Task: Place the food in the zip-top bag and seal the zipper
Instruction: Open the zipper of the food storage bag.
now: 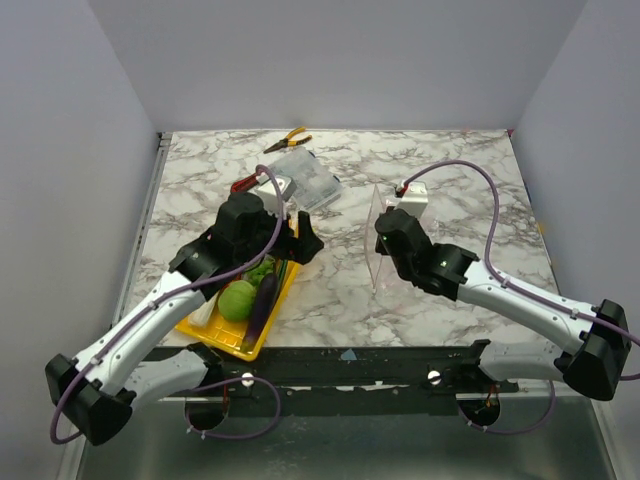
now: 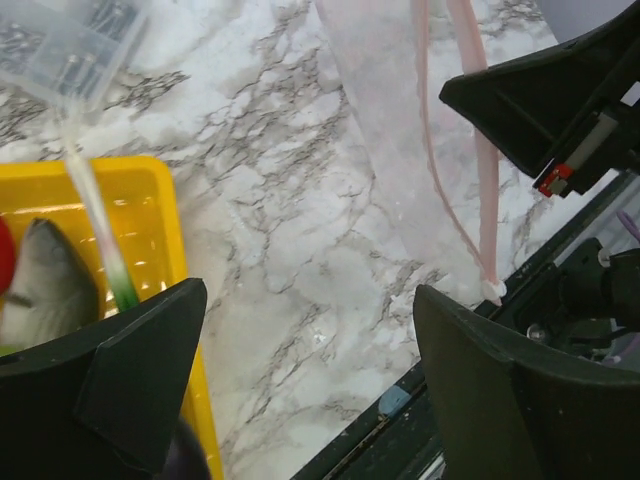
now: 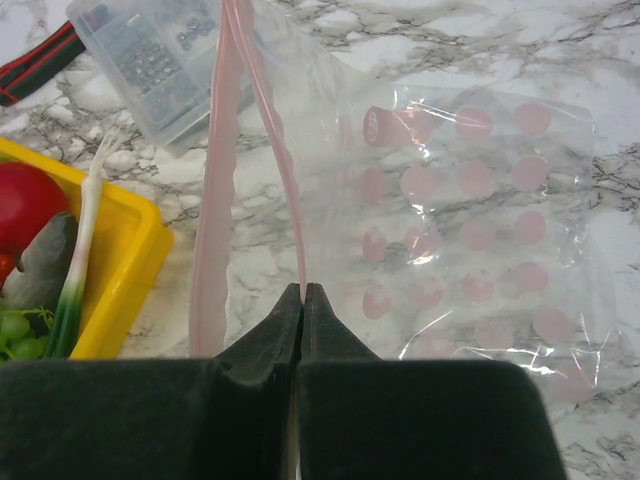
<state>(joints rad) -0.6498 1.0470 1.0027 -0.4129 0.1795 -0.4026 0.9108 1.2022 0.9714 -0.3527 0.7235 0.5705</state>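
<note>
Bag (image 3: 470, 200) gripped at its mouth, nothing packed yet.
My right gripper (image 3: 302, 292) is clenched on the zipper (image 3: 213, 200); my left gripper (image 2: 305, 300) hangs spread, and the food (image 1: 245, 295) lies in the tray (image 1: 222, 342).

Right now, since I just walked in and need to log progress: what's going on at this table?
The right gripper is shut on the zipper end of the zip-top bag, holding it up with the mouth apart. The left gripper hangs open and empty between the bag and the yellow tray. The food, including the tomato, leek, cabbage and eggplant, lies in the tray; nothing is in the bag yet.
</note>
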